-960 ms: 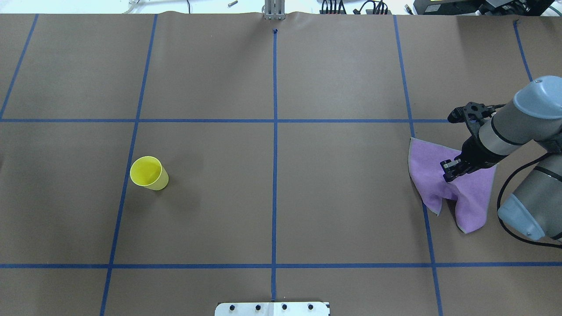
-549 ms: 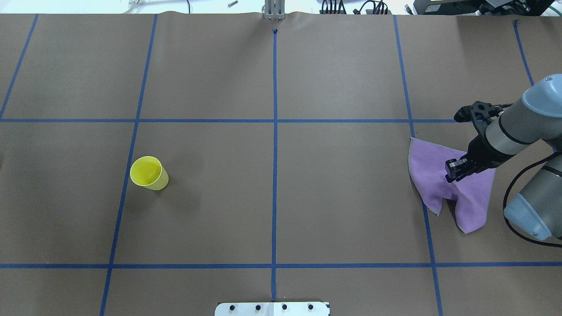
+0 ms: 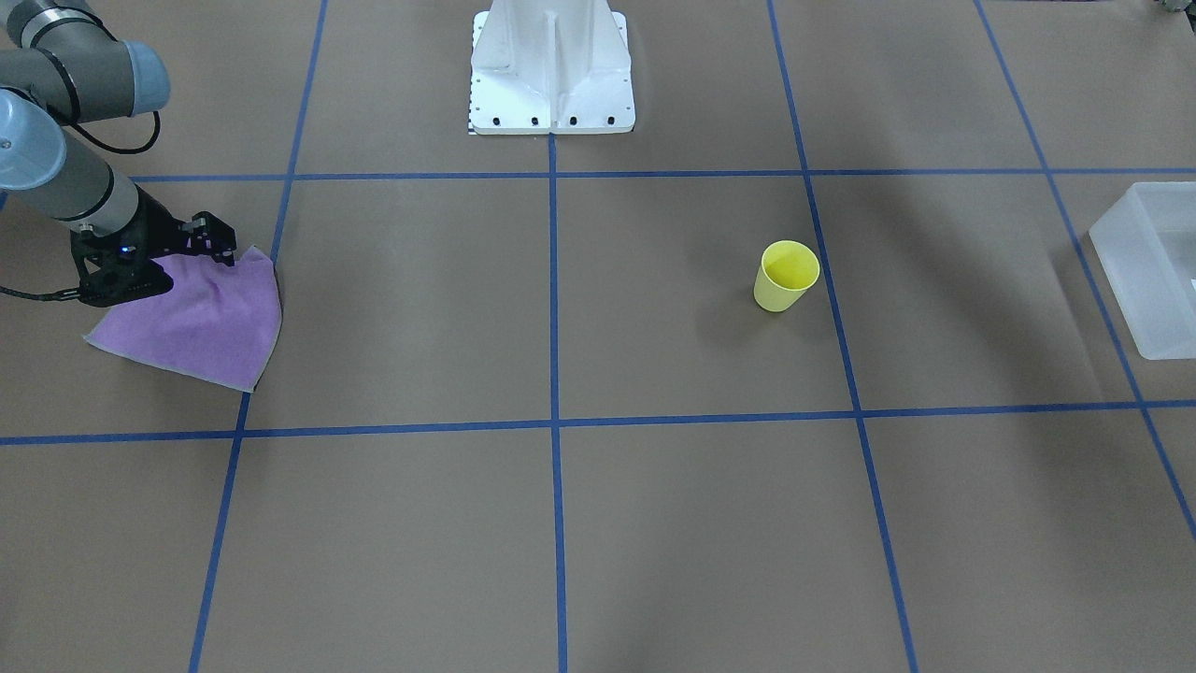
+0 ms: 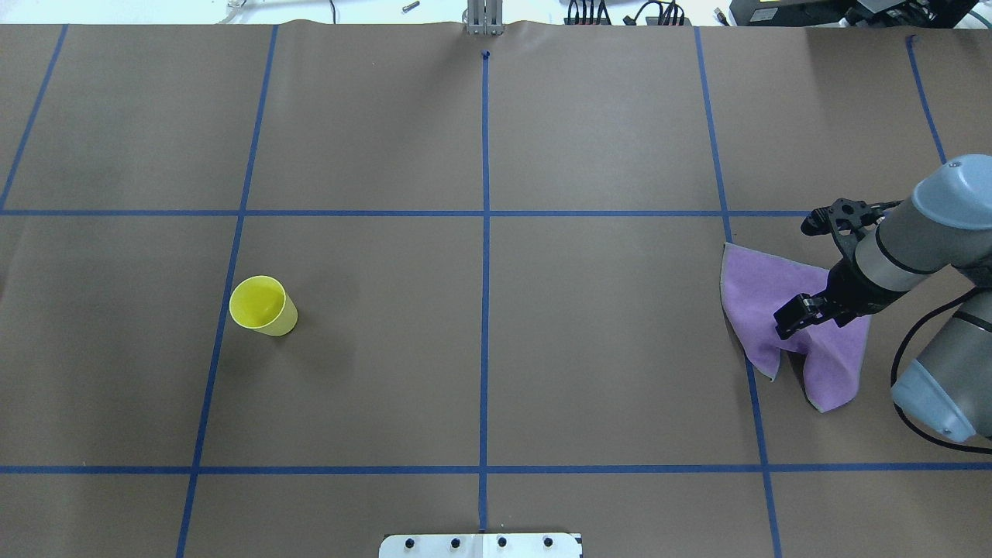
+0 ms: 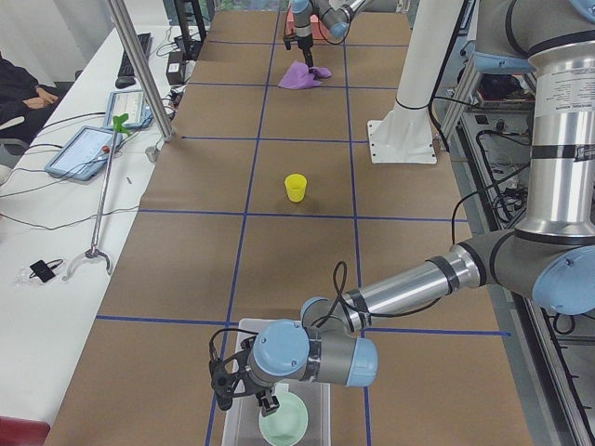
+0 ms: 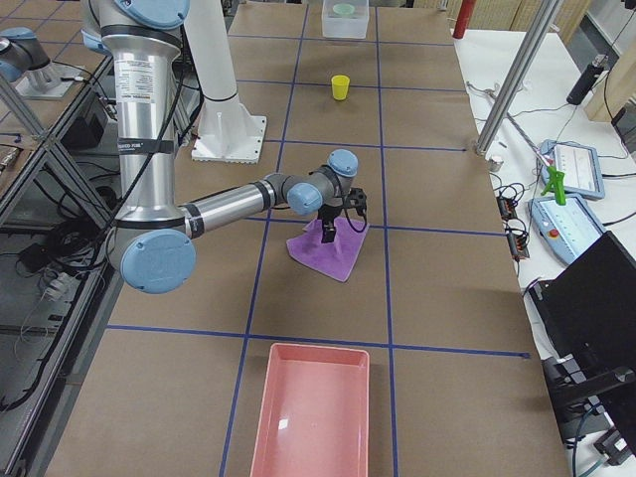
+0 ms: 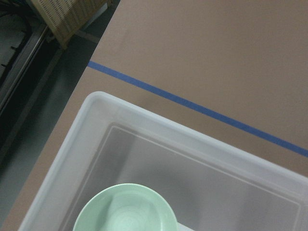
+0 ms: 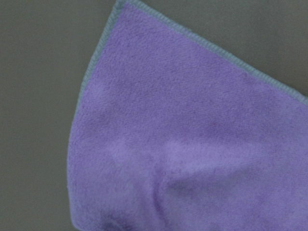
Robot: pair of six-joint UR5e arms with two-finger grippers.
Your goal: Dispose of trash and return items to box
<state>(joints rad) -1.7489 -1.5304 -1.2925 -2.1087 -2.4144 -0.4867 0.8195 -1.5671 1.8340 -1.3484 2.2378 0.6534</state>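
Observation:
The yellow cup [image 4: 263,306] stands upright and alone left of centre; it also shows in the front view [image 3: 787,274]. The mint-green bowl [image 7: 127,211] sits inside the translucent box [image 7: 96,103], which stands at the table's left end [image 3: 1149,271]. My left gripper [image 5: 260,400] hangs just above the box beside the bowl; it is open. My right gripper [image 4: 789,318] points down over a purple cloth [image 4: 752,298] lying on the table, and looks open and empty. The cloth fills the right wrist view [image 8: 192,144].
A pink tray [image 6: 308,412] stands at the table's right end, beyond the cloth. The white robot pedestal [image 3: 551,70] stands at the middle of the robot's side. Blue tape lines divide the brown table cover [image 4: 604,349] into squares.
My right gripper has turned and shifted slightly toward the robot's side over the cloth. The cloth and the cup have not moved.

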